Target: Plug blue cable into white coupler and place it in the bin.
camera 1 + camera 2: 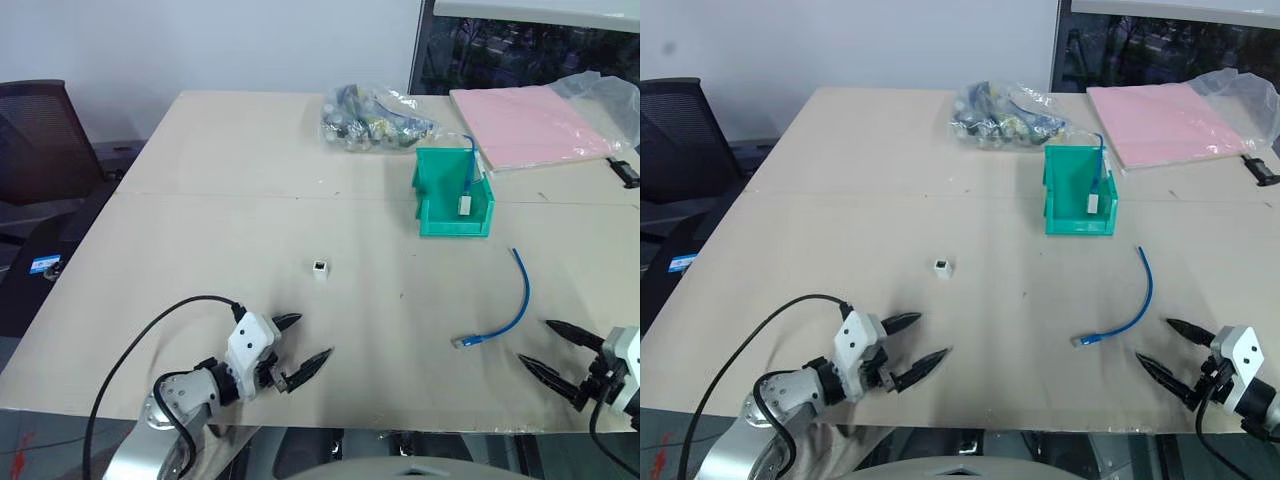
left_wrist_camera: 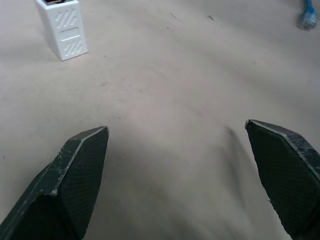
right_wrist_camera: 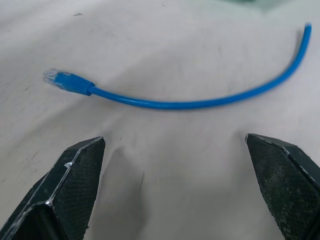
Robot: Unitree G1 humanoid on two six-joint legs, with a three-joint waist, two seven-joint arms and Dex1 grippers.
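Your robot faces a broad beige counter (image 1: 200,230) with a seam across its width, set against a white wall, with a dark window at the far right and a black office chair (image 1: 35,140) off the left edge.

Your left tool (image 1: 303,343) hangs low at the near left edge with its two black fingers spread wide, gripping nothing. Your right tool (image 1: 545,345) sits at the near right edge, equally spread and empty. In the wrist views both sets of pads stand clear of the surface's contents.

One short, thin, bright-blue network cable (image 1: 515,305) lies loose on the counter in a gentle arc, its near clear plug (image 3: 54,78) just ahead of the right tool and not touching it. One tiny white plastic cube-shaped coupler (image 1: 319,268) stands alone mid-counter, ahead of the left tool and well apart from the cable.

One small green plastic bin (image 1: 432,195) stands beyond the cable, toward the far right. A second blue cable with a white coupler on its end (image 1: 466,195) hangs against the bin's inside wall.

Behind the bin rest one clear bag of mixed cables (image 1: 372,118) and one flat pink folder (image 1: 535,122), with crumpled clear plastic (image 1: 605,95) at the folder's far corner. A small black object (image 1: 627,172) lies at the right edge; you cannot tell what it is.
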